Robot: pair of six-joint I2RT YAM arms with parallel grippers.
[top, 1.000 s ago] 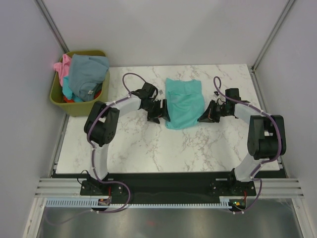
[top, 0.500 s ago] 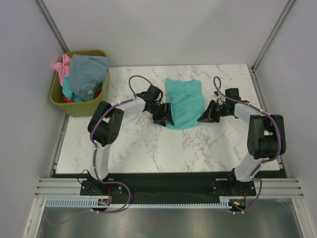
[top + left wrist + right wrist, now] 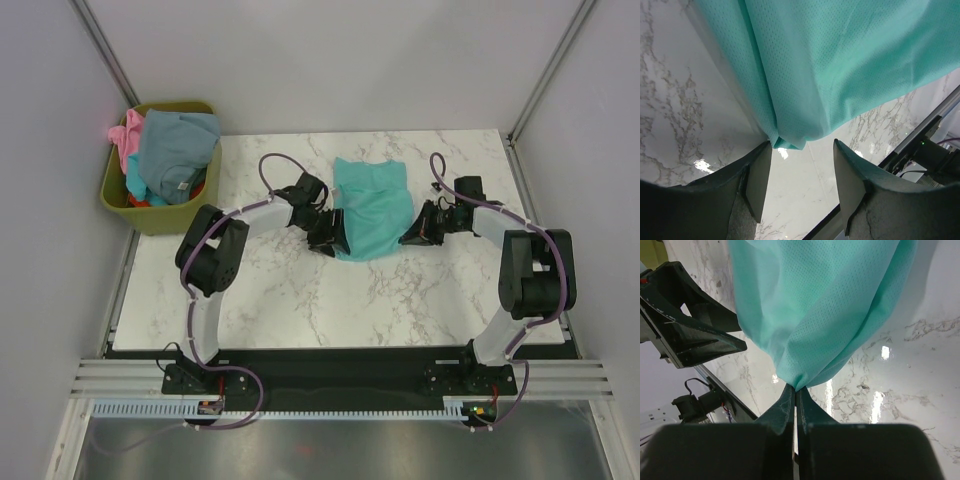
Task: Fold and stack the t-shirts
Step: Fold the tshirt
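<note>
A teal t-shirt [image 3: 370, 205] lies partly folded on the middle of the marble table [image 3: 290, 290]. My right gripper [image 3: 410, 238] is shut on its right lower corner, and the wrist view shows the cloth [image 3: 825, 305] pinched at the fingertips [image 3: 795, 388]. At the shirt's left lower corner stands my left gripper [image 3: 337, 232], open. Its fingers [image 3: 760, 175] straddle bare marble, and the cloth corner [image 3: 787, 142] hangs just ahead of the tips, not gripped. More t-shirts sit in the bin: a grey-blue one [image 3: 177, 148] on top, a pink one [image 3: 125, 135] behind, with red-orange [image 3: 140, 200] and teal showing beneath.
The olive-green bin [image 3: 160, 215] stands on the table's back left corner. Grey walls and metal posts close in the back and sides. A black strip and the arm bases [image 3: 200, 378] run along the near edge.
My left gripper slid right to the teal shirt's left lower corner and narrowed its jaws somewhat. The right gripper and the shirt have stayed as they were.
</note>
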